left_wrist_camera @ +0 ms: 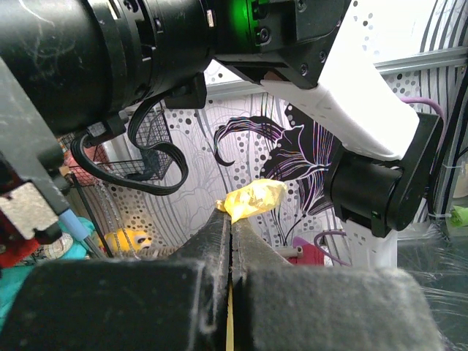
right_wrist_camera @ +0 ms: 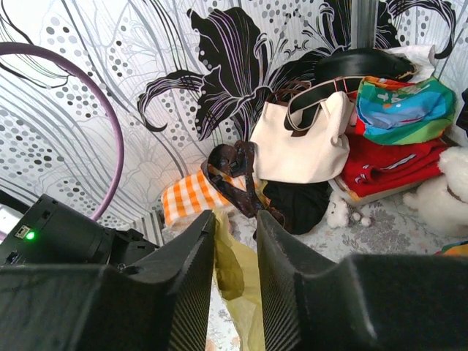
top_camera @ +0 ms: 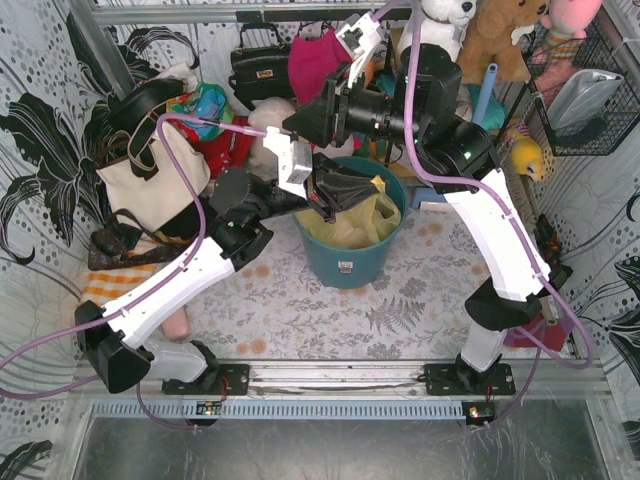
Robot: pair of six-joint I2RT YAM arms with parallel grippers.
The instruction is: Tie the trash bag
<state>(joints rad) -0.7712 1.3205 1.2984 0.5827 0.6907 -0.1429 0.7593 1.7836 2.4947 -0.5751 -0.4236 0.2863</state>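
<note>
Lining teal bin [top_camera: 345, 264], trash bag [top_camera: 386, 214]

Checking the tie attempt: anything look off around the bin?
Nothing is spilled and the bin stands upright. One oddity: the right hand has its fingers apart, with a strip of the bag hanging loose between them, while the left hand pinches its strip shut. No knot shows.

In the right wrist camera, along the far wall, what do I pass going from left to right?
orange checked cloth → dark brown strapped bag → cream tote bag → red cloth → white plush toy
</note>
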